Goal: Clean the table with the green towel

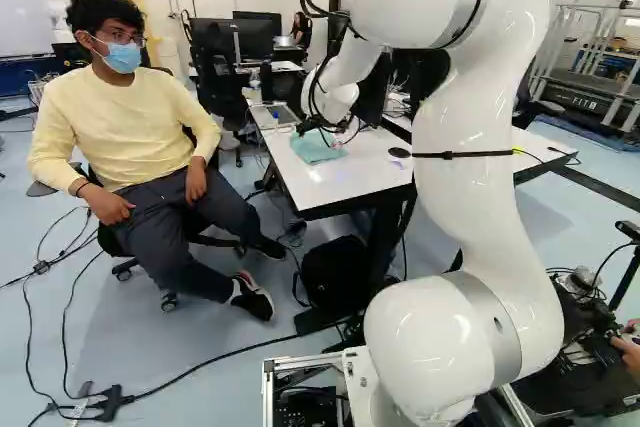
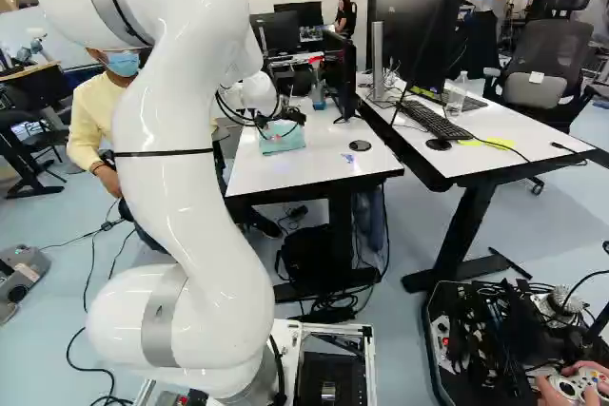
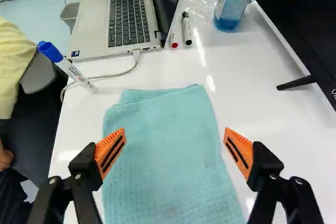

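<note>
In the right base view my gripper [image 2: 290, 117] is low over the green towel [image 2: 283, 138], at the far part of the white table [image 2: 314, 174]. The wrist view shows the gripper [image 3: 175, 142] open, its orange pads wide apart, with the folded, light blue-green towel [image 3: 168, 156] lying flat beneath and between the fingers. Nothing is gripped; whether the fingertips touch the cloth I cannot tell. A small purple mark [image 2: 349, 157] shows on the tabletop, near a round black object [image 2: 360, 145].
Beyond the towel are a laptop [image 3: 126, 17], two markers [image 3: 186, 29] and a bottle with blue liquid [image 3: 229, 11]. A blue-capped marker [image 3: 73, 72] stands upright by the table's edge. A monitor foot [image 3: 296, 82] is at the other side. A seated person [image 1: 125, 147] is beside the table.
</note>
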Controlling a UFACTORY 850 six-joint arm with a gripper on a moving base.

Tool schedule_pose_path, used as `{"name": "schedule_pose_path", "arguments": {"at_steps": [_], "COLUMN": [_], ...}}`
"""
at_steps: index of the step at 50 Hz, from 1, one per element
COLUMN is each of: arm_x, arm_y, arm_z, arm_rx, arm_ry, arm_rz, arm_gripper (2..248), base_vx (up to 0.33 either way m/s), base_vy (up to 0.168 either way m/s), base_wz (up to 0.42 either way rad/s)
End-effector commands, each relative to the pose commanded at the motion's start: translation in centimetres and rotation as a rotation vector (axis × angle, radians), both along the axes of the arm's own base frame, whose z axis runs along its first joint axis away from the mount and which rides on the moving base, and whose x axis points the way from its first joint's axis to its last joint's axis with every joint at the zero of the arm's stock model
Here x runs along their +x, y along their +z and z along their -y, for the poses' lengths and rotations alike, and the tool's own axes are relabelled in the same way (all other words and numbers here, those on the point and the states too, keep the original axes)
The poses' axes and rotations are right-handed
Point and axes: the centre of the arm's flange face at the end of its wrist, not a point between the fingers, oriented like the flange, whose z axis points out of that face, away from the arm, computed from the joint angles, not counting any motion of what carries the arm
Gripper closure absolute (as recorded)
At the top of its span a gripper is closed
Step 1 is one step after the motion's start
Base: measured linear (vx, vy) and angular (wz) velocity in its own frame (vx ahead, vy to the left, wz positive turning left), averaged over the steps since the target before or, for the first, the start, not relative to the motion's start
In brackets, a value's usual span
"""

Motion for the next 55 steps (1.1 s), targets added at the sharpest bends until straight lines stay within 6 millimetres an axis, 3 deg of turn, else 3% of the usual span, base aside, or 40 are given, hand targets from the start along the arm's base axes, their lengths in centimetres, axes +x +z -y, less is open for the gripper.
{"name": "schedule_pose_path", "arguments": {"at_steps": [55], "arm_x": [-0.45], "arm_y": [-0.57], "arm_z": [0.04], "arm_rx": [-0.007], "arm_ry": [0.000], "arm_rz": [-0.089], "arm_gripper": [3], "base_vx": [0.000], "base_vy": [0.000], "base_wz": [0.000]}}
